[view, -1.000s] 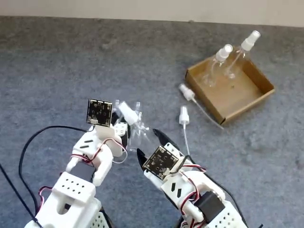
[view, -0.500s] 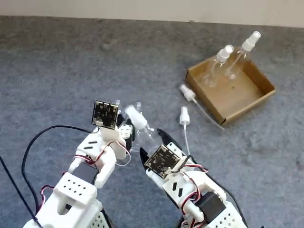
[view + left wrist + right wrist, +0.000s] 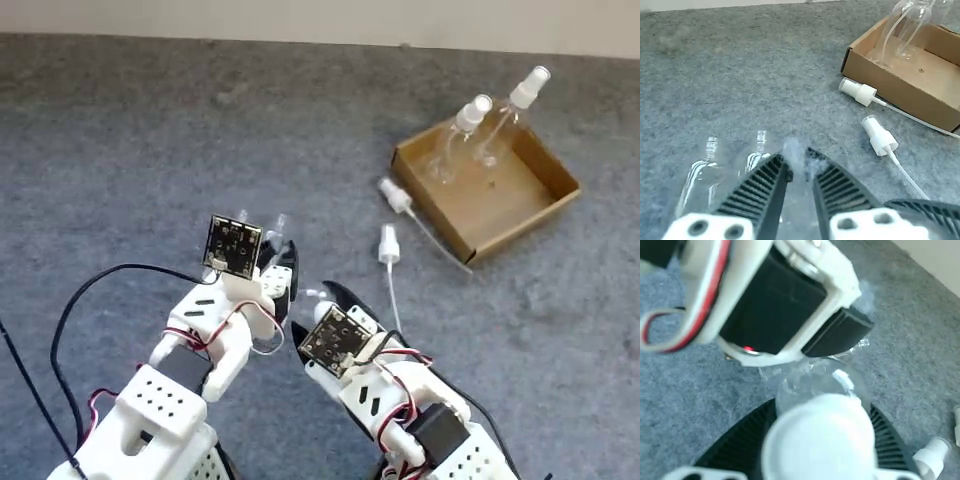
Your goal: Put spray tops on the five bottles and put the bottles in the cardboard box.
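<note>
The left end effector (image 3: 797, 160) is shut, well apart from the cardboard box (image 3: 428, 205). The right end effector (image 3: 316, 308) is grasping a bottle with the spray top (image 3: 820, 440) on. In my judgement it should be closing squarely and keeping the top straight on the neck.

Held bottle (image 3: 793, 148) blurred in right gripper

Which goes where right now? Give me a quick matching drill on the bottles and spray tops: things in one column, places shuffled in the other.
Things
1. capped bottles
2. loose spray tops
3. uncapped bottles

Places
A. on the table, close by the left pincer
B. standing in the cardboard box
C. lying on the table, just outside the box

Pairs: 1-B, 2-C, 3-A
</note>
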{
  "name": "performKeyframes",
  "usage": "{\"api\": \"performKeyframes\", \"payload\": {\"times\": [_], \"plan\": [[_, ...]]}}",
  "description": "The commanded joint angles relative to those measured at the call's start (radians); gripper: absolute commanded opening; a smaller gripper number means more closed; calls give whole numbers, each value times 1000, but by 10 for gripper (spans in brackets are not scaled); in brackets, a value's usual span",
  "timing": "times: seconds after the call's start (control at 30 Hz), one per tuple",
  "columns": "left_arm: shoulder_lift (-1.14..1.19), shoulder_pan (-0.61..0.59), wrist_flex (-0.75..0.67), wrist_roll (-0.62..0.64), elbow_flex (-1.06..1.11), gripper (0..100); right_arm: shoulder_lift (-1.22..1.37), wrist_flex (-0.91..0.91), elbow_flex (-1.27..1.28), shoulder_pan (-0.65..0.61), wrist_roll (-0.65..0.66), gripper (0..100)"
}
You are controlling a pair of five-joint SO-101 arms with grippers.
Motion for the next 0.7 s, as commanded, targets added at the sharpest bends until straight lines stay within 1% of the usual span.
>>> {"api": "performKeyframes", "payload": {"times": [0.0, 0.53, 0.67], "plan": [[2, 41, -12, -15, -47, 6, -16, -31, -19, -18, -2, 149], [4, 41, -12, -21, 22, 5, -16, -31, -18, -18, -6, 149], [4, 39, -12, -118, 41, 5, -16, -30, 2, -18, -6, 149]]}}
